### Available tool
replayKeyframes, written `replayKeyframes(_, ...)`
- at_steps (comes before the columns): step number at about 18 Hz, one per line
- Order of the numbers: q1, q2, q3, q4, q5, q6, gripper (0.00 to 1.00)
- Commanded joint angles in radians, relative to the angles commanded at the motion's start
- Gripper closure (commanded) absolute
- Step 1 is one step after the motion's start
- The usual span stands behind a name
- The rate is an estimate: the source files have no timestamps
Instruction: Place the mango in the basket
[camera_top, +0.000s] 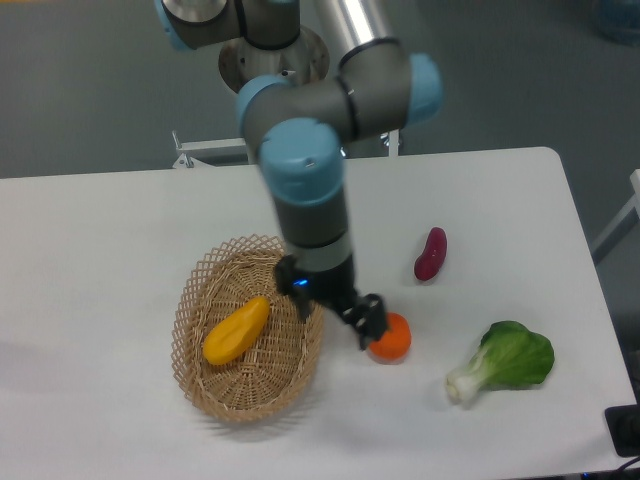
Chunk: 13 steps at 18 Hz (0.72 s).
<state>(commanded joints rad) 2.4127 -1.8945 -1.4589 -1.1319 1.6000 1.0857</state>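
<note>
The mango (236, 331) lies inside the basket (196, 300), on the woven floor, tilted w/ one end up toward the far right and the fatter end near the left wall; nothing of me touches it. The basket sits on the white desk (100, 230), left of centre. My fingers (345, 312) hang high above the basket's right rim, one on either side of it, dark tips spread apart and holding nothing. One tip (372, 322) is right against the orange (391, 338) from this angle, but hangs well above it. Further right on the desk: a purple-red veg (431, 254) towards the back, and a bok choy (506, 360) near the front, both well apart from me. My arm (312, 190) comes down from the base at the desk's far edge.
</note>
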Motion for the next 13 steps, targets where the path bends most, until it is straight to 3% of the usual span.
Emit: replayKeyframes(13,0.269,0.101,0.014,-0.207,-0.104,0.466,0.0)
